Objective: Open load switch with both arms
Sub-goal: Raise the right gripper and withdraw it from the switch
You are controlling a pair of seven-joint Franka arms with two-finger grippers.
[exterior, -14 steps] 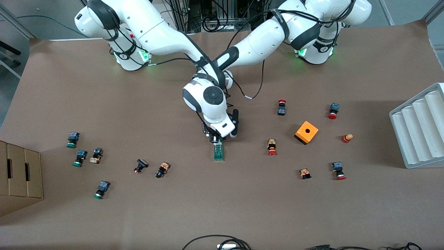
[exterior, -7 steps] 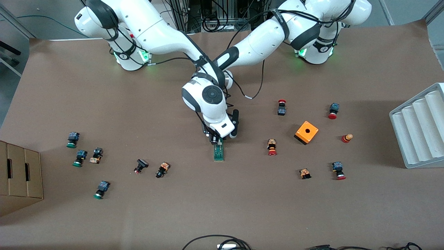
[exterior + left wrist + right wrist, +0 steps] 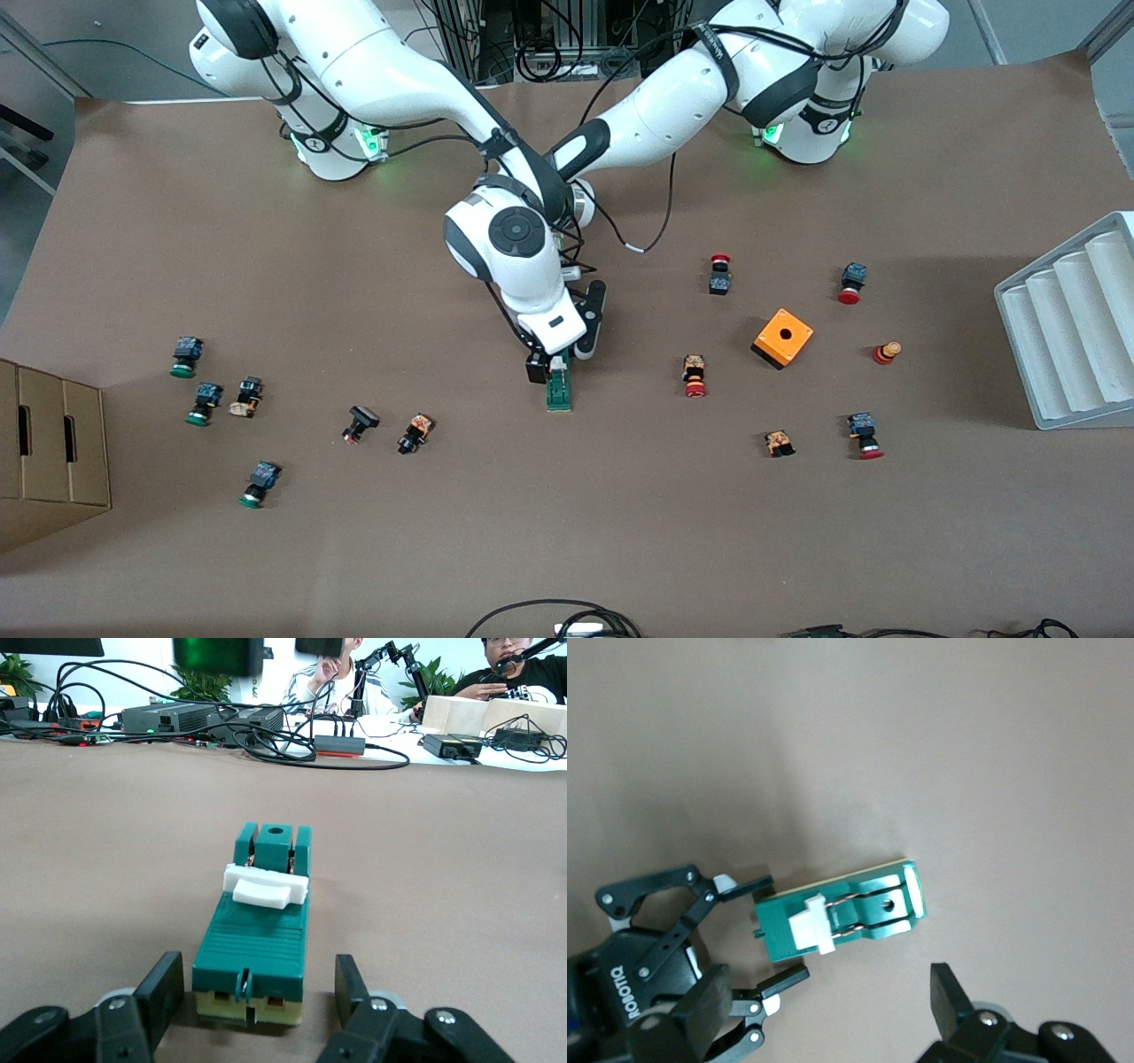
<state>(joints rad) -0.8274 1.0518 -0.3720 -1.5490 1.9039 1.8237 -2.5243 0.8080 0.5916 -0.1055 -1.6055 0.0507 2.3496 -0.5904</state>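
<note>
**K:** Green load switch (image 3: 558, 390) is found flat at mid-bench, long axis toward the front camera. Position looks unchanged over the last second.

**M:** What has changed, then?

**K:** Right end effector (image 3: 549, 363) has been released. A second ago it was closed down at the switch's end farther from the front camera. Now its jaws are spread wide, nothing is held, and the wrist has been pulled up and back slightly toward the right arm's base. It hangs over that same end.

**M:** Left side?

**K:** Left end effector (image 3: 257, 983) is kept low at that same end, jaws mostly open, one either side of the body. Small gaps are seen on both sides in the wrist views, so a loose bracket is assumed, not a firm clamp. No change there.

**M:** White piece (image 3: 264, 886)?

**K:** It is seen sitting across the top of the body, nearer the end farther from the front camera. Whether it has been thrown fully cannot be confirmed.

**M:** Meaning for the task?

**K:** The right arm's actuation is judged finished or abandoned. The lever state should be checked before the left is released.
</note>
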